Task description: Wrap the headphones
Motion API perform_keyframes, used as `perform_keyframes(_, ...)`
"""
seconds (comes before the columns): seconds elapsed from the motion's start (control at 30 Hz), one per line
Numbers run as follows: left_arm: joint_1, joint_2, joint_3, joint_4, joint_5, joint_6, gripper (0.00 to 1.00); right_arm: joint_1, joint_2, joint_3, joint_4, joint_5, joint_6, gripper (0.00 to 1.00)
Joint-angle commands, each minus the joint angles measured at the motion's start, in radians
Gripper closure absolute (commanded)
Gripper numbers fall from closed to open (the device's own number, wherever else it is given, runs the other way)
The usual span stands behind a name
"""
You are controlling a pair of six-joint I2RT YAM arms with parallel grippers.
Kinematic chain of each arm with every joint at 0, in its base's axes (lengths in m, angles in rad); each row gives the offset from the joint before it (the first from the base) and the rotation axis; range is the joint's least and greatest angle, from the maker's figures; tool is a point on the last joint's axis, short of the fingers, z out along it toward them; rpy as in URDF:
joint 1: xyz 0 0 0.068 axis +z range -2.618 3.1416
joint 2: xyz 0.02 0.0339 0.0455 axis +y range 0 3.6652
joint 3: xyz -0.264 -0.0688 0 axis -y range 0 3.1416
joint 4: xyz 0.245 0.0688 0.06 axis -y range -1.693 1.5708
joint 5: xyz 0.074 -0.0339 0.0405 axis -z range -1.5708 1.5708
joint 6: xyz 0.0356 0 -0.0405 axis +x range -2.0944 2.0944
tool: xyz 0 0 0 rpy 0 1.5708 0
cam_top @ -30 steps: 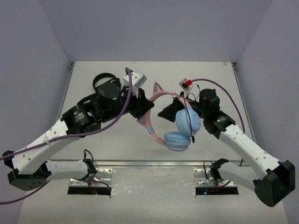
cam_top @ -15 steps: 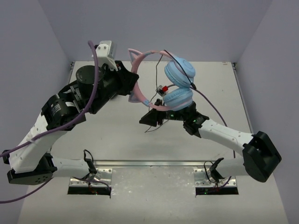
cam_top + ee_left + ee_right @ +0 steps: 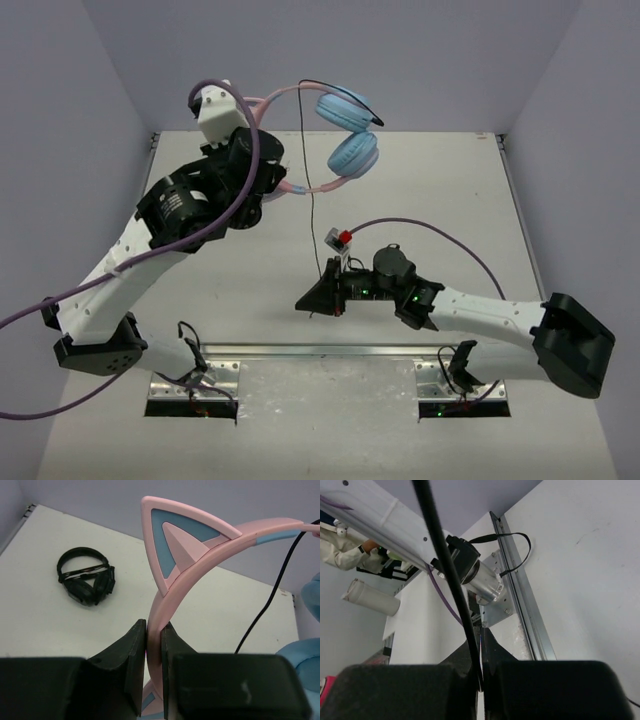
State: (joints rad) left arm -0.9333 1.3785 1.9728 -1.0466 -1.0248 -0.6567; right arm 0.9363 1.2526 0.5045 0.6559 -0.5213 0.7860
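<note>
The headphones hang high over the back of the table, with a pink cat-ear headband (image 3: pixel 200 555) and light blue ear cups (image 3: pixel 345 110). My left gripper (image 3: pixel 154 630) is shut on the headband's middle, and in the top view it (image 3: pixel 272 183) sits left of the cups. The thin black cable (image 3: pixel 310 190) drops straight down from the headphones. My right gripper (image 3: pixel 314 300) is low near the table's front and is shut on that cable (image 3: pixel 442 555), which runs taut up out of the closed jaws (image 3: pixel 479 665).
All-black headphones (image 3: pixel 86 577) lie on the table at the back left, hidden behind my left arm in the top view. A metal rail (image 3: pixel 320 352) with the arm mounts (image 3: pixel 485 587) runs along the near edge. Walls close in the back and sides.
My left arm lifted the headphones up and back. My right gripper left the ear cups, moved down toward the near edge and shut on the cable.
</note>
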Motion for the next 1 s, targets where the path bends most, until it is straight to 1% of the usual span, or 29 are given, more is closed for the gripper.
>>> perform_keyframes(0.0,0.060,0.019,0.072,0.054,-0.118,-0.072,1.00,0.056,-0.091,0.006,-0.040,0.107,-0.030,0.99)
perform_keyframes(0.07,0.112,0.031,0.057,0.034,-0.116,-0.083,1.00,0.105,-0.131,0.032,-0.140,0.165,-0.085,0.99)
perform_keyframes(0.1,0.126,0.036,0.026,0.031,-0.118,-0.095,1.00,0.122,-0.162,0.070,-0.236,0.193,-0.102,0.99)
perform_keyframes(0.17,0.149,0.031,-0.033,0.042,-0.130,-0.101,1.00,0.159,-0.180,0.113,-0.318,0.237,-0.149,0.99)
perform_keyframes(0.2,0.155,0.028,-0.057,0.059,-0.139,-0.090,1.00,0.168,-0.191,0.165,-0.408,0.247,-0.165,0.99)
perform_keyframes(0.27,0.169,0.025,-0.089,0.068,-0.149,-0.096,1.00,0.194,-0.196,0.227,-0.504,0.267,-0.224,0.99)
perform_keyframes(0.3,0.177,0.019,-0.124,0.077,-0.144,-0.092,1.00,0.205,-0.196,0.291,-0.594,0.279,-0.243,0.99)
perform_keyframes(0.37,0.192,0.013,-0.176,0.091,-0.141,-0.092,1.00,0.232,-0.191,0.353,-0.683,0.325,-0.304,0.99)
perform_keyframes(0.4,0.201,0.001,-0.195,0.099,-0.117,-0.093,1.00,0.237,-0.188,0.414,-0.769,0.339,-0.323,0.99)
perform_keyframes(0.47,0.221,-0.015,-0.236,0.149,-0.100,-0.074,1.00,0.242,-0.182,0.468,-0.837,0.351,-0.370,0.99)
perform_keyframes(0.5,0.225,-0.024,-0.270,0.161,-0.084,-0.064,1.00,0.242,-0.179,0.521,-0.899,0.366,-0.384,0.99)
perform_keyframes(0.63,0.245,-0.022,-0.321,0.184,-0.028,-0.061,1.00,0.242,-0.160,0.661,-1.064,0.429,-0.490,0.99)
perform_keyframes(0.67,0.245,-0.028,-0.348,0.195,-0.018,-0.048,1.00,0.242,-0.147,0.722,-1.134,0.441,-0.513,0.99)
perform_keyframes(0.73,0.245,-0.038,-0.383,0.255,0.032,-0.018,1.00,0.242,-0.133,0.778,-1.197,0.480,-0.566,0.99)
perform_keyframes(0.77,0.245,-0.058,-0.441,0.291,0.058,0.035,1.00,0.242,-0.124,0.804,-1.222,0.498,-0.586,0.99)
perform_keyframes(0.8,0.245,-0.068,-0.475,0.334,0.128,0.073,1.00,0.242,-0.121,0.848,-1.269,0.515,-0.606,0.99)
perform_keyframes(0.83,0.243,-0.078,-0.503,0.393,0.150,0.087,1.00,0.242,-0.117,0.868,-1.291,0.547,-0.646,0.99)
perform_keyframes(0.87,0.243,-0.103,-0.567,0.422,0.176,0.113,1.00,0.242,-0.116,0.890,-1.308,0.572,-0.669,0.99)
perform_keyframes(0.9,0.243,-0.122,-0.610,0.518,0.262,0.156,1.00,0.242,-0.111,0.931,-1.340,0.624,-0.715,0.99)
perform_keyframes(0.93,0.241,-0.139,-0.646,0.557,0.303,0.184,1.00,0.240,-0.104,0.954,-1.360,0.653,-0.735,0.99)
perform_keyframes(0.97,0.240,-0.174,-0.722,0.601,0.346,0.225,1.00,0.240,-0.095,0.980,-1.380,0.676,-0.755,0.99)
